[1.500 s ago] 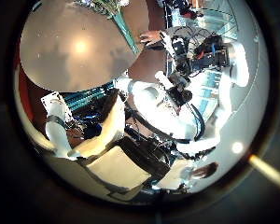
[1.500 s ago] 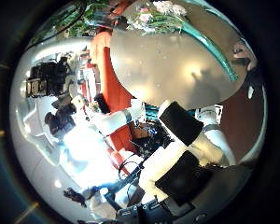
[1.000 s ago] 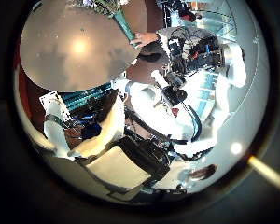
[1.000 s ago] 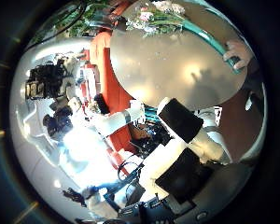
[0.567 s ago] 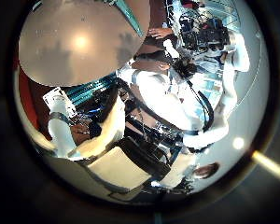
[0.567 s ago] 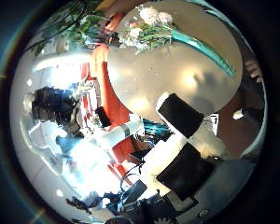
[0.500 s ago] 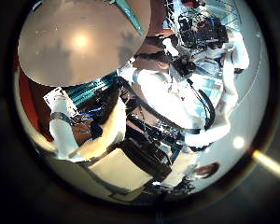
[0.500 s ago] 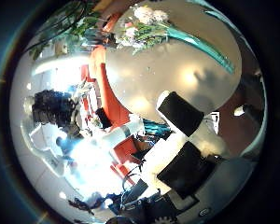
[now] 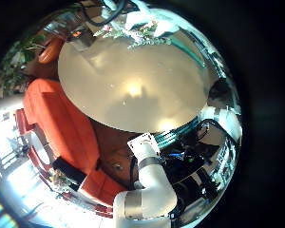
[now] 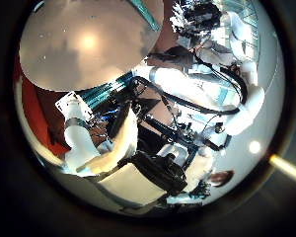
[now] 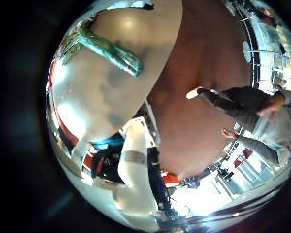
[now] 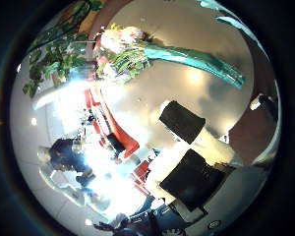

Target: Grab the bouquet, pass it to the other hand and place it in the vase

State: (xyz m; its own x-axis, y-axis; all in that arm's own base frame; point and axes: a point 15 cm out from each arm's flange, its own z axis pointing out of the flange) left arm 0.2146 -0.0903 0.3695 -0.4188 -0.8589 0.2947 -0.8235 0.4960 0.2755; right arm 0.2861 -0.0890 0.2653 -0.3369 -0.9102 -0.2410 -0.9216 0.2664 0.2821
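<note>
The bouquet (image 12: 133, 54) lies flat on the round table (image 12: 202, 98), its flower heads at one end and its wrapped stems (image 12: 202, 64) running across the tabletop. The stems also show in the right little finger side palm view (image 11: 112, 53). My right hand (image 12: 192, 152) hovers over the table beside the stems, fingers relaxed, with nothing between them. In the left little finger side palm view the bouquet (image 9: 147, 24) lies at the far rim of the table (image 9: 133, 90). My left hand (image 9: 147, 185) is off the table's near rim, fingers relaxed and holding nothing. The left thumb side palm view shows the right hand (image 10: 202, 20) by the stems.
A padded seat (image 9: 62, 119) stands beside the table; it also shows in the right thumb side palm view (image 12: 108, 123). Leafy plants (image 12: 54, 59) stand behind the flower heads. A small upright thing (image 9: 81, 38) stands near the table's far rim.
The right palm view has shifted and the bouquet now fills more of it, so the right hand has moved nearer the bouquet. In the left thumb side view the right arm has reached farther over.
</note>
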